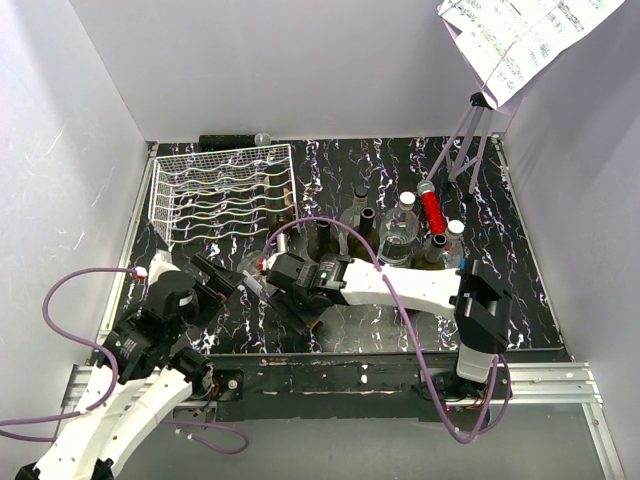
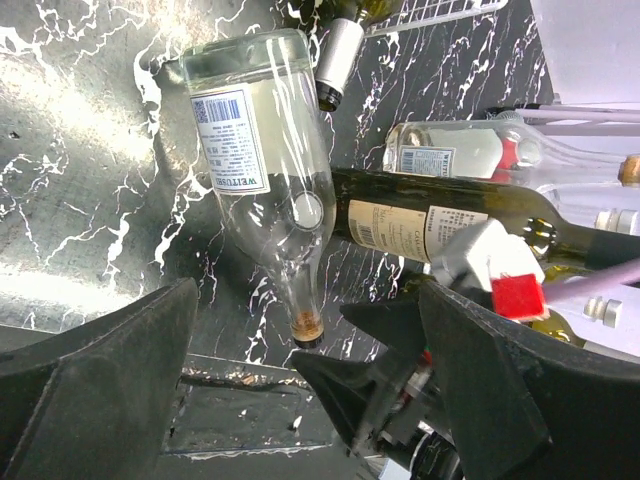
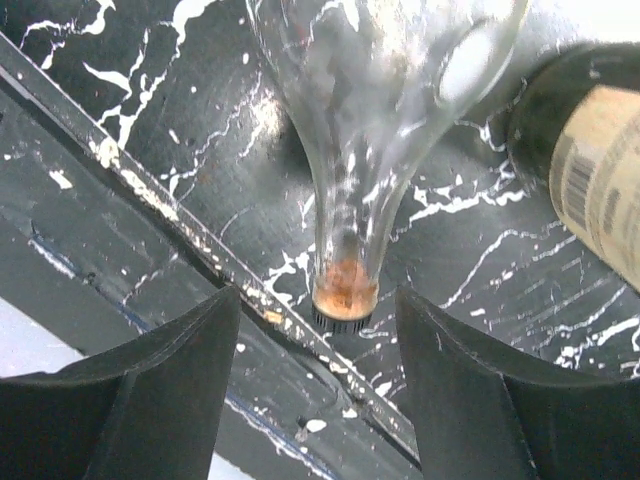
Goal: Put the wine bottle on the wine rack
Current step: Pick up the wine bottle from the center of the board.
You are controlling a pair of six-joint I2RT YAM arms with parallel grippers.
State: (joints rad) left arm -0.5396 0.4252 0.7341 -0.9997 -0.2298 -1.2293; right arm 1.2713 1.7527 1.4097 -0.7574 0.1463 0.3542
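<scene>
Now the wine bottle lies on the bench at seven o'clock, well apart from the wine rack at eleven — left hand and right hand both open. A pinch on its tapered neck could squirt it free.

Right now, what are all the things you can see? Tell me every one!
clear wine bottle: one, see-through, white label, lying at front, left of centre
wine rack: one, white wire, back left
standing bottles: about six, dark, clear, middle, right of rack
paper sheet: one, white, back right, on a stand
table: one, black with white veins
left gripper: one, black, open, beside the lying bottle
right gripper: one, black, open, at that bottle's mouth
</scene>
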